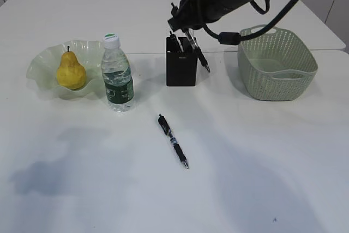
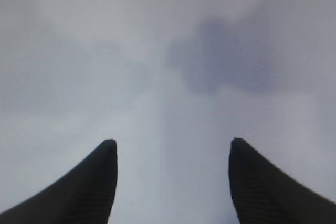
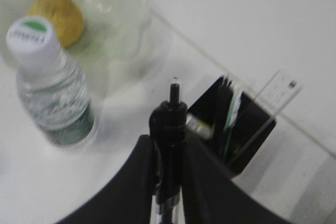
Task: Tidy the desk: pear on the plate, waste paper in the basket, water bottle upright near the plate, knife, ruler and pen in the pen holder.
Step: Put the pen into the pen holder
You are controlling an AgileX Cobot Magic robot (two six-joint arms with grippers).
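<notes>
A yellow pear [image 1: 71, 71] lies on the pale green plate [image 1: 41, 64] at the left. A water bottle [image 1: 117, 75] stands upright right beside the plate. The black pen holder [image 1: 181, 68] stands mid-table; in the right wrist view it [image 3: 239, 135] holds a clear ruler [image 3: 273, 100] and a green-edged item. My right gripper [image 1: 184, 30] is shut on a black pen [image 1: 198, 55], held slanted over the holder's right edge; the right wrist view shows the gripper [image 3: 169, 148] and the pen [image 3: 170, 111]. A second black pen [image 1: 173, 140] lies on the table. My left gripper [image 2: 172, 145] is open over bare table.
A pale green woven basket [image 1: 275, 64] stands at the right; I cannot tell what is in it. The table's far edge and a seam run behind the holder. The left arm is outside the exterior view.
</notes>
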